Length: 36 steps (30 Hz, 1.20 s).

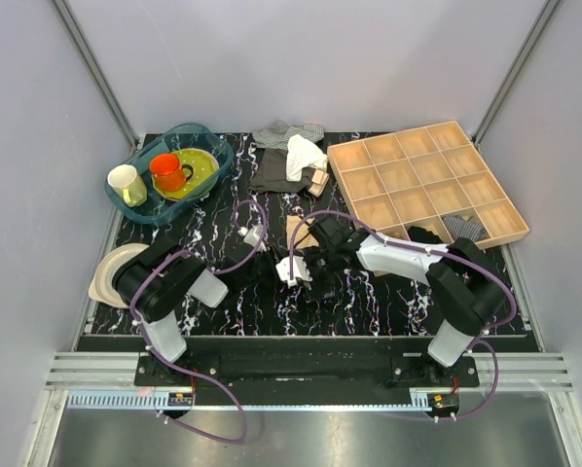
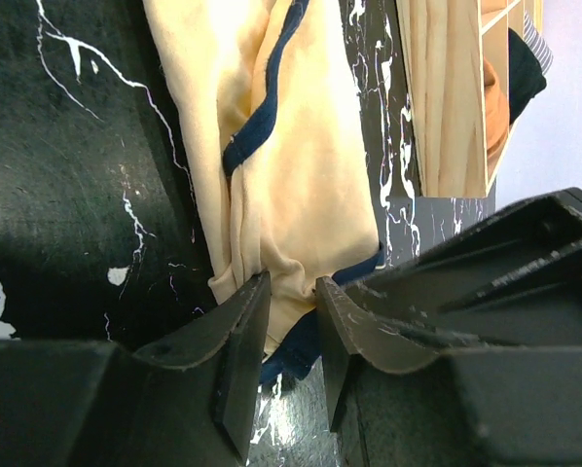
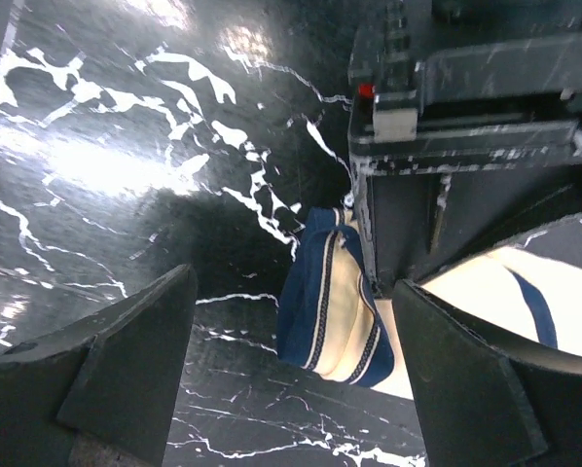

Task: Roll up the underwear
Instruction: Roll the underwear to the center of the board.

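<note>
Clearly the left fingers (image 2: 237,341) are almost together, pinching a corner of the underwear (image 2: 310,195) between their tips. From that pinch the pale beige cloth runs straight away from them across the black marbled table (image 2: 67,195), creased lengthways, with a dark edging strip winding along it. Beyond the cloth, off to one side, stands the wall of a wooden tray (image 2: 447,97).

The right fingers (image 3: 126,360) are spread wide and grip nothing. Between them lies a bunched end of the underwear, dark band and pale stripes showing, closer to one finger than the other. I cannot tell whether that finger touches it. Just past this bunch sits the black body of the left arm, pressed close to the cloth.

From above, both sets of fingers meet at the middle of the table with the underwear under them, only a small beige patch showing. Farther out, past the fingers, a heap of clothes (image 1: 289,156) lies at the back, the compartment tray fills the back right, and a blue basin (image 1: 189,127) holding cups sits at the back left.
</note>
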Each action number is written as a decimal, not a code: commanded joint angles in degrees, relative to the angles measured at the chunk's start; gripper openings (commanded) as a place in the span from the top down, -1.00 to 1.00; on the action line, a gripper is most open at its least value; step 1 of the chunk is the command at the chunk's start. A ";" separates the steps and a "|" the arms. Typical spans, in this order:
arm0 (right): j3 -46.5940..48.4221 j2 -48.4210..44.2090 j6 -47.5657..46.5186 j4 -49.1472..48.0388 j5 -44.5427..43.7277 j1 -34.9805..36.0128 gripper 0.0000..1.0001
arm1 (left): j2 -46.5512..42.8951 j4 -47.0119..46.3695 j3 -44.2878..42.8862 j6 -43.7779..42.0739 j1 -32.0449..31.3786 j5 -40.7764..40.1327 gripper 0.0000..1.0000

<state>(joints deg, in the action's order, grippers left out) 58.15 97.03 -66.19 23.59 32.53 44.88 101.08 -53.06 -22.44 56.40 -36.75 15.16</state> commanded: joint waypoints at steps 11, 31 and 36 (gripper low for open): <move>-7.17 1.49 1.24 -14.10 -11.62 1.43 -0.36 | 2.72 5.07 1.34 0.20 -0.60 -1.18 0.29; 3.43 2.10 2.91 8.28 0.06 -4.09 0.73 | -39.58 20.36 9.85 -21.91 -0.51 -13.57 -0.02; 13.71 7.19 0.55 24.90 7.98 -6.47 0.73 | -51.58 15.28 17.85 -24.15 -0.34 -16.63 -0.98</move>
<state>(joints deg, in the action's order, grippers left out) 63.35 100.97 -64.36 32.40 31.57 39.86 55.22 -35.79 -9.78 37.89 -37.19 3.95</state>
